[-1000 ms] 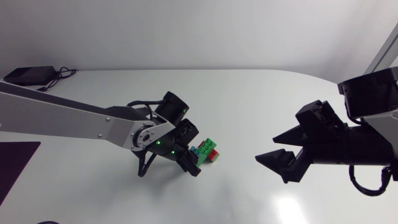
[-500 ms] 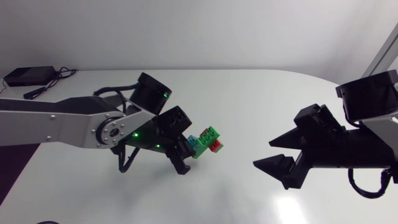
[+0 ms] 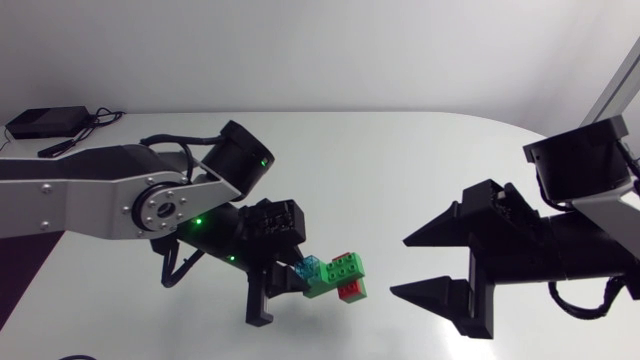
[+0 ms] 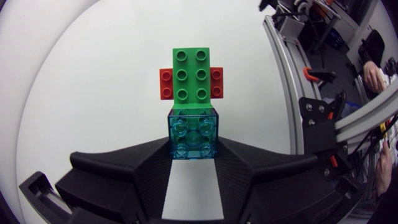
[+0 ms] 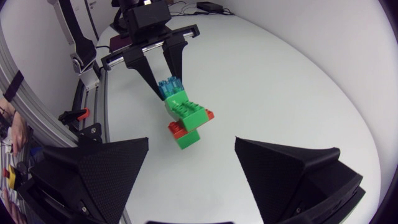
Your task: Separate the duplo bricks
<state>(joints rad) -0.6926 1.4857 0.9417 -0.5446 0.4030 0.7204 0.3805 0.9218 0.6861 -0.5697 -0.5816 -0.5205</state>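
A small duplo stack hangs above the table. It is a clear blue brick (image 3: 308,268) (image 4: 193,134), a long green brick (image 3: 335,276) (image 4: 191,76) pressed onto it, a red brick (image 3: 351,291) (image 4: 166,84) lying crosswise behind the green, and another green brick behind the red. My left gripper (image 3: 298,277) (image 4: 193,152) is shut on the blue brick, one finger on each side. My right gripper (image 3: 405,265) (image 5: 192,146) stands wide open to the right of the stack and does not touch it. Ahead of its fingers, the right wrist view shows the green bricks (image 5: 186,111), the red brick (image 5: 177,129) and the left gripper (image 5: 163,73).
A black box (image 3: 45,121) with a cable lies at the table's (image 3: 400,160) back left corner. A dark mat (image 3: 20,285) sits at the left edge. The white tabletop stretches under and behind both arms.
My left arm has swung the held stack up and toward me. My right gripper has turned and moved left toward the stack, still open.
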